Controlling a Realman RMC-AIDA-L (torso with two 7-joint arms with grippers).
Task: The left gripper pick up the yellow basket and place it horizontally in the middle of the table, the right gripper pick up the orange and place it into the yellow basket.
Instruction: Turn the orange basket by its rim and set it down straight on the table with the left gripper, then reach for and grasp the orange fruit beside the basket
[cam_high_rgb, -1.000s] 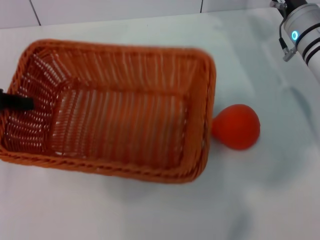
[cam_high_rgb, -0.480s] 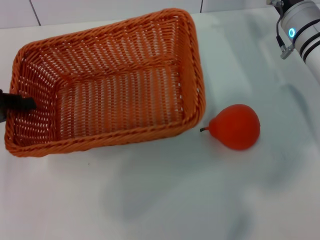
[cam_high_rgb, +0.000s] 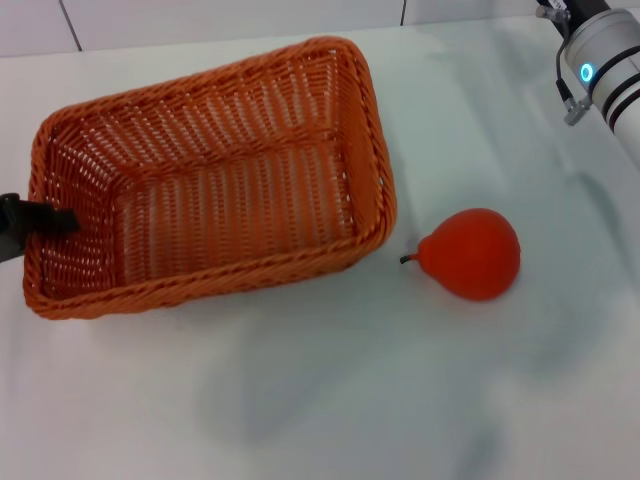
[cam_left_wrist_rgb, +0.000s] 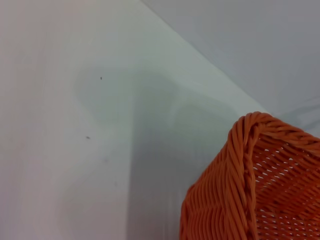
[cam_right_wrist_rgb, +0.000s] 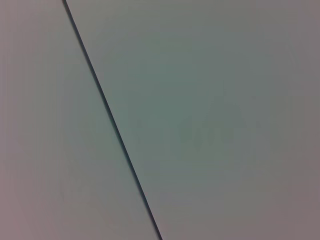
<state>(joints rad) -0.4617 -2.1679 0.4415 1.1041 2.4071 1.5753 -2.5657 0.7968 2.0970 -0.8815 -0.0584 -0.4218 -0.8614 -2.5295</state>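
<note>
Head view shows my left gripper (cam_high_rgb: 40, 220) clamped on the left end wall of the orange basket (cam_high_rgb: 215, 180), which sits skewed on the counter (cam_high_rgb: 320, 400). Just right of it lies the pear (cam_high_rgb: 472, 253), apart. My right gripper's state I cannot tell.

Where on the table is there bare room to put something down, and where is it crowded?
The table is bare along the near edge, in front of the orange basket and the pear, and behind the pear toward the right arm. The narrow gap between basket and pear is crowded. The left gripper sits at the basket's left rim.
</note>
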